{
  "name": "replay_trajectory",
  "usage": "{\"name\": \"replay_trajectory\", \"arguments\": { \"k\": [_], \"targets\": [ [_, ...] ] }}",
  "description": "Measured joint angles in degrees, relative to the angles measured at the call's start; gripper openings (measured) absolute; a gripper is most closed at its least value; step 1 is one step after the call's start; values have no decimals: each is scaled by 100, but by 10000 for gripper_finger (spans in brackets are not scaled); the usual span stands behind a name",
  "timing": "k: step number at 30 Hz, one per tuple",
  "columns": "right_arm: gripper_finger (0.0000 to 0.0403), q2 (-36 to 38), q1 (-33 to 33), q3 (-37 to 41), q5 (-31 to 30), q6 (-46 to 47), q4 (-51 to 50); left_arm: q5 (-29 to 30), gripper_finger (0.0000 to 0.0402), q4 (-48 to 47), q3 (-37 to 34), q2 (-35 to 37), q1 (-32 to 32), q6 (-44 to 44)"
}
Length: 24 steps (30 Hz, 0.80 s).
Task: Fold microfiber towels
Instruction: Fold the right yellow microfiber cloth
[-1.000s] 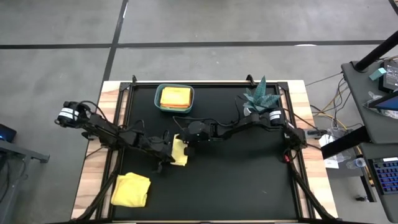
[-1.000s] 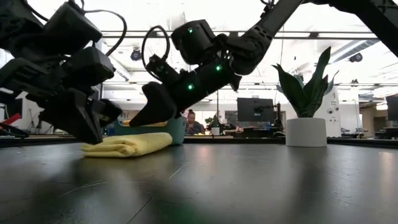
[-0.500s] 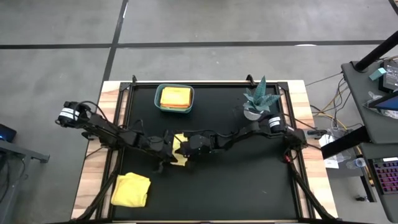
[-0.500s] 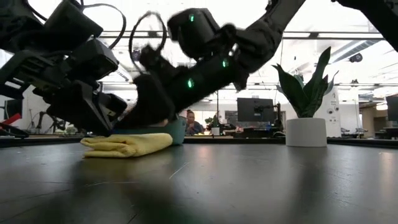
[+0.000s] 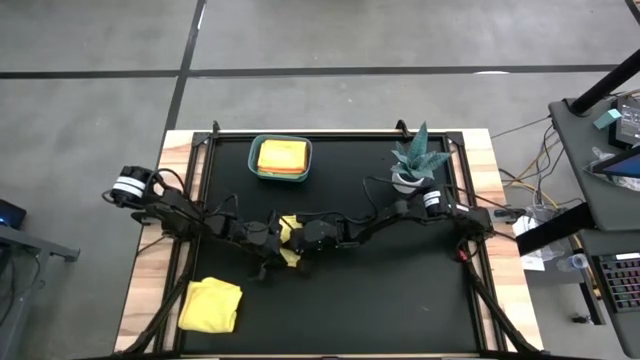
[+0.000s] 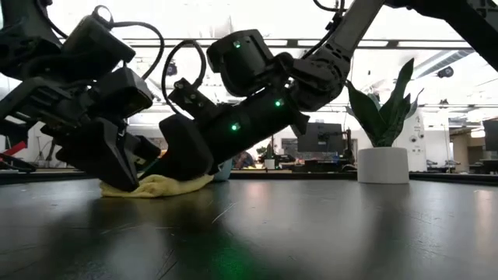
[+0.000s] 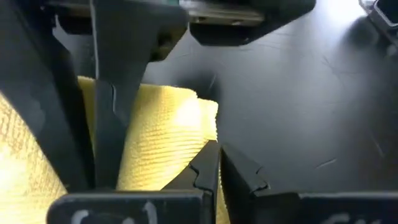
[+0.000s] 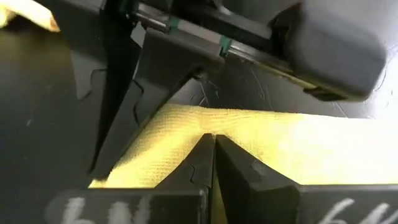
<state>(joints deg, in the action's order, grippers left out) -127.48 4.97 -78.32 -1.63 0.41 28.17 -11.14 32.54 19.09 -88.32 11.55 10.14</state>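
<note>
Both arms are crowded over one yellow towel (image 5: pixel 291 243) sitting mid-tabletop (image 5: pixel 400 290), a bit left of center. The left end effector (image 5: pixel 268 238) is on its left side and the right end effector (image 5: pixel 305 243) comes in from the right, so the two almost touch over the cloth. In both wrist views the fingers are pinched together on the yellow fabric, with cloth caught between them. My guess is they're gripping the cloth to lift it, which would explain why both sit so low in the low view, right on top of the little bundle (image 6: pixel 159 185). Another yellow towel (image 5: pixel 211 304) lies flat near the front left corner, well apart from the action, probably next in line. The teal bin (image 5: pixel 281 159) at the back holds folded orange and yellow cloth (image 5: pixel 282 156), so that looks like the drop-off spot. The potted plant (image 5: pixel 414 160) sits at the back right, out of the way.
</note>
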Motion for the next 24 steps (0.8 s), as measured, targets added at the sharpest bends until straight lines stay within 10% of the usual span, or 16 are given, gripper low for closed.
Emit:
{"name": "replay_trajectory", "arguments": {
  "k": [24],
  "targets": [
    [12,122,-455,8,-613,-458,34,-488,1,-36,-12,155,-114,141]
  ]
}}
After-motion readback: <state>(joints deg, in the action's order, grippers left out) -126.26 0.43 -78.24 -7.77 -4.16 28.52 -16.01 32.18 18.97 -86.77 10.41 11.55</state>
